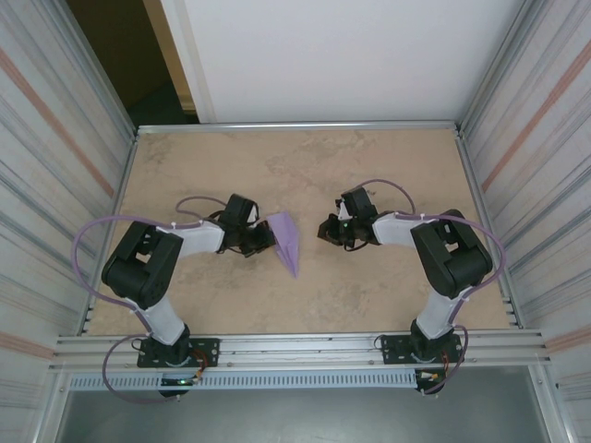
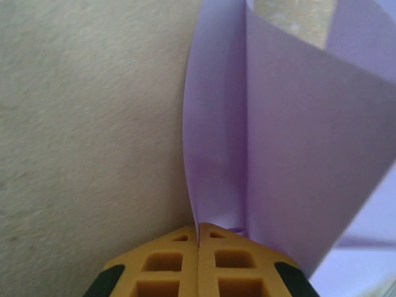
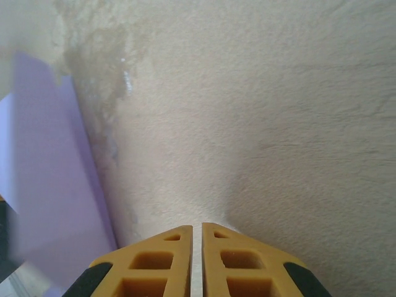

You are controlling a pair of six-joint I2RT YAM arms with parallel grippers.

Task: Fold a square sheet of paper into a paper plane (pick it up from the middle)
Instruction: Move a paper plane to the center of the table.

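the paper plane (image 1: 287, 242) — lavender, creased into a narrow dart — left of centre, tip pointing nearward.

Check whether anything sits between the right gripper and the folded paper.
Nothing visible does. From above, only bare table separates the right gripper from the folded lavender paper to its left. The left gripper, shut on the paper, is on its far side, not in between.
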